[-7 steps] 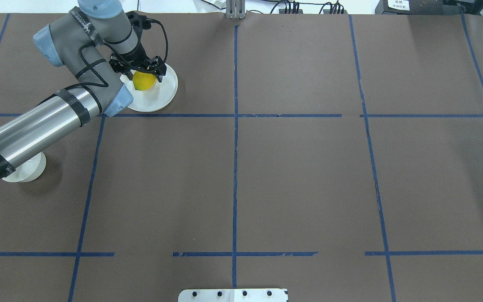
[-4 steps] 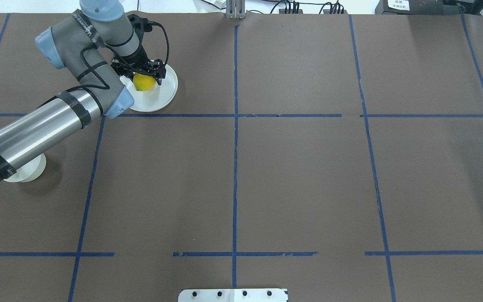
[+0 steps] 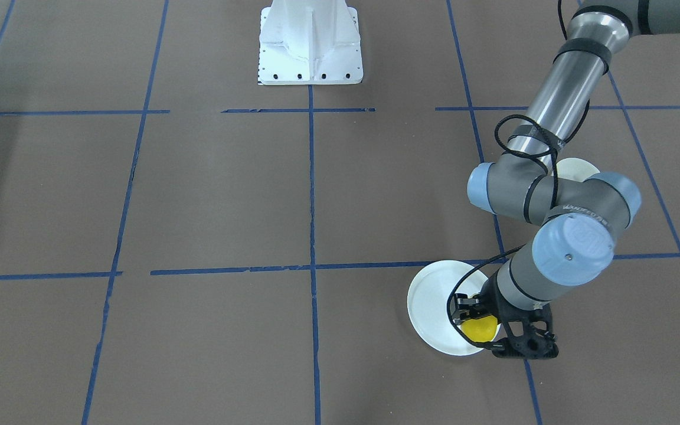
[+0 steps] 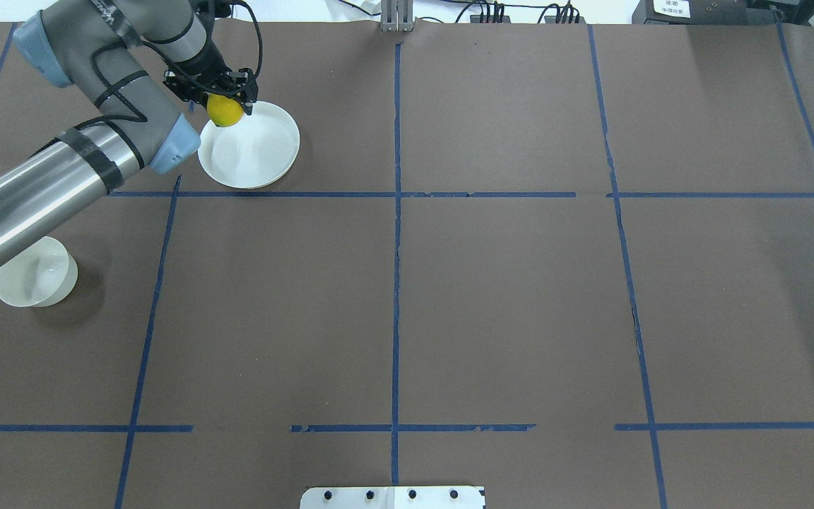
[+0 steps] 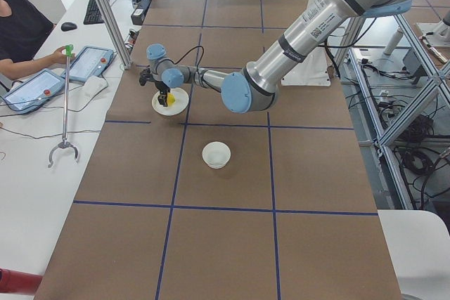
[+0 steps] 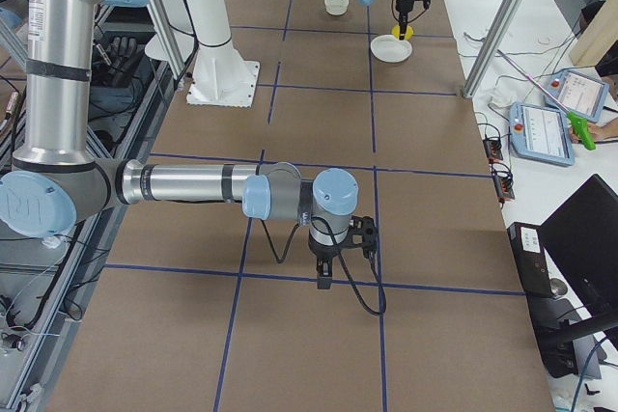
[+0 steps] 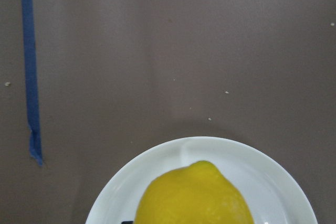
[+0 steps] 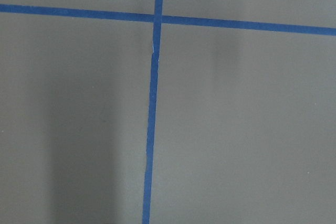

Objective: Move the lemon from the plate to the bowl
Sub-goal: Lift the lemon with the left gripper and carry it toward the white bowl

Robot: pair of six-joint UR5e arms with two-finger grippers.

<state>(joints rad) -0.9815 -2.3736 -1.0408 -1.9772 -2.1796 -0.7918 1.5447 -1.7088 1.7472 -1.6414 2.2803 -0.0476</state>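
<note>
The yellow lemon (image 4: 225,112) is held between the fingers of my left gripper (image 4: 227,106), lifted above the far-left rim of the flat white plate (image 4: 258,152). In the front-facing view the lemon (image 3: 480,329) hangs over the plate's (image 3: 431,307) edge. In the left wrist view the lemon (image 7: 194,195) fills the bottom, with the plate (image 7: 236,156) below it. The small deep white bowl (image 4: 32,281) stands empty, nearer the robot at the left. My right gripper (image 6: 325,282) points down at bare table far from these things; I cannot tell if it is open or shut.
Brown paper with blue tape lines (image 4: 396,212) covers the table. A white mount base (image 3: 310,44) stands at the robot's side. The left arm's forearm (image 4: 32,198) reaches over the table just beyond the bowl. An operator sits past the far edge (image 5: 21,33).
My left gripper has risen with the lemon and shifted from the plate's middle to its far-left rim. The forearm has moved mostly off the bowl, which now shows almost whole in the top view.
</note>
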